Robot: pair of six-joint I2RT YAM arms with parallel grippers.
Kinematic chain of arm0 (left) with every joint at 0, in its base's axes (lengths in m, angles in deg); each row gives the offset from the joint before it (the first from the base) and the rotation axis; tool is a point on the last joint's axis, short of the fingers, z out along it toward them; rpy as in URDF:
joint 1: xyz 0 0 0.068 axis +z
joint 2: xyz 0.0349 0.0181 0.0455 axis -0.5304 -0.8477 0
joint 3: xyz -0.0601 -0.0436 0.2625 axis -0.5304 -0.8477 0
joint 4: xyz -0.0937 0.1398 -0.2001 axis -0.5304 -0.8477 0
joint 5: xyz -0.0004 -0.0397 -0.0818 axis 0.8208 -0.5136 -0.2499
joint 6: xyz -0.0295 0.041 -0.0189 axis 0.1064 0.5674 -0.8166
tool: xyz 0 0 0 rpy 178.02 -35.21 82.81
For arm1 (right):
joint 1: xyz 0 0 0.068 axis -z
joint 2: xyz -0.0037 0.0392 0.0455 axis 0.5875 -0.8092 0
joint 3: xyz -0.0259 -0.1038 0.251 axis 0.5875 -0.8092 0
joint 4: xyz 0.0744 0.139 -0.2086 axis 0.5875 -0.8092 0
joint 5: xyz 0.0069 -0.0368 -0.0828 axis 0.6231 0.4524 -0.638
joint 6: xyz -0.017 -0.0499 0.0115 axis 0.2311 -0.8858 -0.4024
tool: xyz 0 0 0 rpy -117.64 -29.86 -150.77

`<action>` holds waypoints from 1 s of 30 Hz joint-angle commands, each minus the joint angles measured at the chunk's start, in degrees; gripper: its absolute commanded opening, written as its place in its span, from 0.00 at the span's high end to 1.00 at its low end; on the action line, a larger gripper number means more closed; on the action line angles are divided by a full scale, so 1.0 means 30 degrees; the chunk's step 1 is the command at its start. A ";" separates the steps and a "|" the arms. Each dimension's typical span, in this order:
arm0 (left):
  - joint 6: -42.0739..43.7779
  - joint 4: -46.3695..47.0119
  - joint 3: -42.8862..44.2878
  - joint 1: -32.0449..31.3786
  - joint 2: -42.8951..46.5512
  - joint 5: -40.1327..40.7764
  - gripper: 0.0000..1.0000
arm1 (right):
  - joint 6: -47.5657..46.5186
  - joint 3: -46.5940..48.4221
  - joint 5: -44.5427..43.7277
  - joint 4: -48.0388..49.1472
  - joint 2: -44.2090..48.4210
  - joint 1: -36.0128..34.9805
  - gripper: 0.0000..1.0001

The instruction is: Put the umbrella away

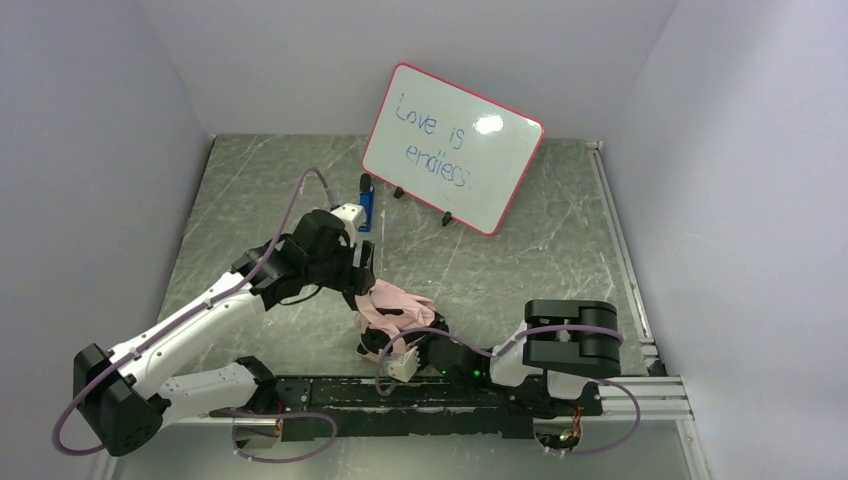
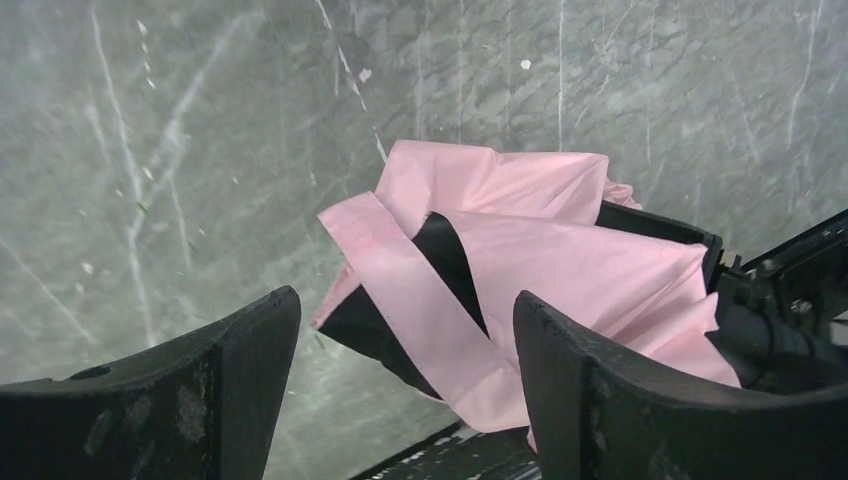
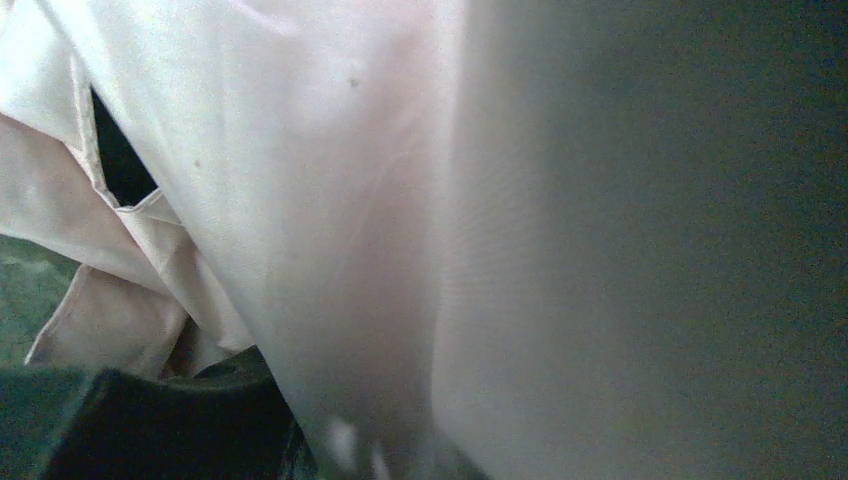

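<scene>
The umbrella (image 1: 395,303) lies collapsed on the dark marbled table, a bunch of pale pink fabric with black ribs showing. My left gripper (image 1: 362,282) hovers at its far-left end. In the left wrist view that gripper (image 2: 403,298) stands open, with a loose pink strap and folded canopy (image 2: 560,260) seen past its fingers and untouched by them. My right gripper (image 1: 387,346) is shut on the umbrella's near end; its black body (image 2: 770,320) clamps the fabric. Pink cloth (image 3: 300,200) fills the right wrist view, with only one dark finger (image 3: 150,425) showing.
A red-framed whiteboard (image 1: 455,148) with blue writing leans at the back. A small blue object (image 1: 366,205) stands just left of it, near my left wrist. A black rail (image 1: 450,395) runs along the near edge. Pale walls enclose the table (image 1: 540,270) on three sides.
</scene>
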 commanded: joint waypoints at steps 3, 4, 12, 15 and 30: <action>-0.3977 0.1538 -0.0902 0.0041 -0.0713 -0.0403 0.22 | 0.0135 0.0130 0.0312 -0.0679 -0.0746 -0.0252 0.76; -0.4007 0.1453 -0.0956 0.0040 -0.1151 -0.0436 0.23 | 0.0160 0.0131 0.0312 -0.0639 -0.0786 -0.0262 0.76; -0.4228 0.1518 -0.2107 -0.0131 -0.1897 -0.0704 0.43 | 0.0243 0.0297 0.0137 -0.0346 -0.1123 -0.0305 0.76; -0.4374 0.1364 -0.2437 -0.0134 -0.1669 -0.0665 0.59 | 0.0354 0.0334 0.0057 -0.0140 -0.1374 -0.0264 0.76; -0.4358 -0.1473 -0.0483 -0.0128 0.0582 0.1087 0.95 | 0.1707 0.0932 0.0179 -0.0396 -0.2259 0.0152 0.78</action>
